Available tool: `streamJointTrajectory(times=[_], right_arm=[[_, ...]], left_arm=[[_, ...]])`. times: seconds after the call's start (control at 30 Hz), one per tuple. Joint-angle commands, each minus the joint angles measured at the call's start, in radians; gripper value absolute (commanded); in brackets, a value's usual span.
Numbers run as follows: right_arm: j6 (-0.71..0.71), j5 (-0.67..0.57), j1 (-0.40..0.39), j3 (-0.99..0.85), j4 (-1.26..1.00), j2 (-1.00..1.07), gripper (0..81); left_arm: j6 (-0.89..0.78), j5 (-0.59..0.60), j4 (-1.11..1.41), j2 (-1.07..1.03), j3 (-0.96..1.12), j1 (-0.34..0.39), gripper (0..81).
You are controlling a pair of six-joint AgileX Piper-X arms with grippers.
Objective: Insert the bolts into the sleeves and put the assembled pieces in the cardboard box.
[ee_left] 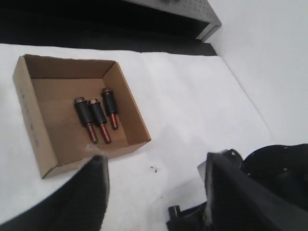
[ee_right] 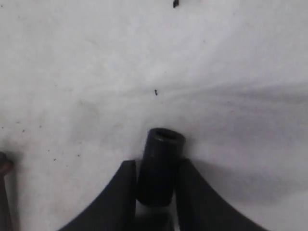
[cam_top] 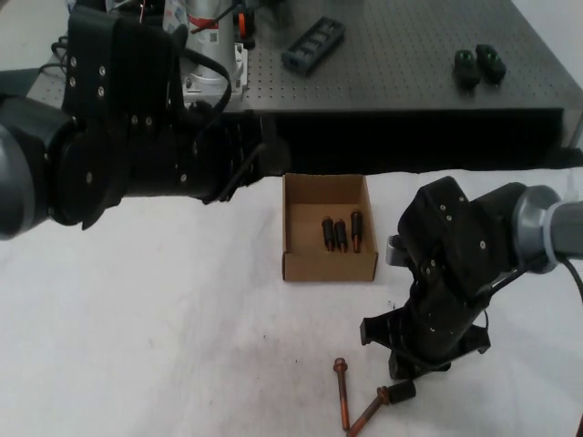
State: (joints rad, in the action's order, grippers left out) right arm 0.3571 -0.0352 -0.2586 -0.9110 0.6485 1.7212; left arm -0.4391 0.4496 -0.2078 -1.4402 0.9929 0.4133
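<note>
Left arm (cam_top: 118, 137): raised at left, left gripper (ee_left: 155, 168) fingers apart.
Right gripper (ee_right: 158, 168): down at the white cloth (cam_top: 164, 300), clamped on sleeve (ee_right: 162, 149).
Cardboard box (cam_top: 330, 267): three assembled pieces (cam_top: 340, 233) inside.
Sleeve: black, hollow, beside two copper bolts (cam_top: 342, 391).

Three assembled pieces (cam_top: 340, 234) are laid side by side in a box (cam_top: 330, 265) at the middle of a cloth (cam_top: 182, 319), two bolts (cam_top: 342, 396) are laid before it, and a sleeve (ee_right: 163, 144) is held just right of them between the fingers of the right gripper (ee_right: 156, 164).
</note>
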Motion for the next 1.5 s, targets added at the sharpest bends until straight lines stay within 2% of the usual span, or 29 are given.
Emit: streamJointTrajectory(times=[0.0,0.03,0.07,0.23,0.4,0.6,0.8,0.97,1.13,1.47], right_arm=[[-0.013,-0.005,-0.001,-0.001,-0.007,0.001,5.3],[-0.021,-0.005,-0.001,-0.001,-0.01,-0.002,0.8],[-0.021,-0.005,-0.001,-0.001,-0.015,-0.003,5.1],[-0.089,0.004,0.037,-0.001,-0.015,-0.064,5.2],[-0.154,0.06,0.115,0.002,0.034,-0.209,5.2],[-0.205,0.061,0.254,0.002,0.105,-0.378,5.2],[-0.247,0.045,0.34,0.002,0.154,-0.473,5.2],[-0.267,0.023,0.386,0.002,0.171,-0.487,5.2],[-0.291,-0.005,0.408,0.002,0.168,-0.487,5.2],[-0.309,-0.028,0.413,0.002,0.15,-0.489,5.2]], left_arm=[[0.027,-0.005,-0.012,0.009,0.005,-0.002,42.9],[0.039,-0.005,-0.027,0.009,0.005,0.002,42.9],[0.049,-0.005,-0.039,0.009,0.005,0.007,42.9],[0.085,-0.031,-0.106,-0.034,0.007,0.062,42.9],[0.135,-0.054,-0.184,-0.115,0.04,0.174,42.9],[0.305,-0.134,-0.414,-0.275,0.208,0.318,42.4],[0.419,-0.163,-0.558,-0.473,0.415,0.422,35.7],[0.481,-0.234,-0.656,-0.588,0.534,0.466,35.7],[0.48,-0.276,-0.647,-0.635,0.555,0.481,35.7],[0.477,-0.282,-0.68,-0.684,0.555,0.482,35.4]])
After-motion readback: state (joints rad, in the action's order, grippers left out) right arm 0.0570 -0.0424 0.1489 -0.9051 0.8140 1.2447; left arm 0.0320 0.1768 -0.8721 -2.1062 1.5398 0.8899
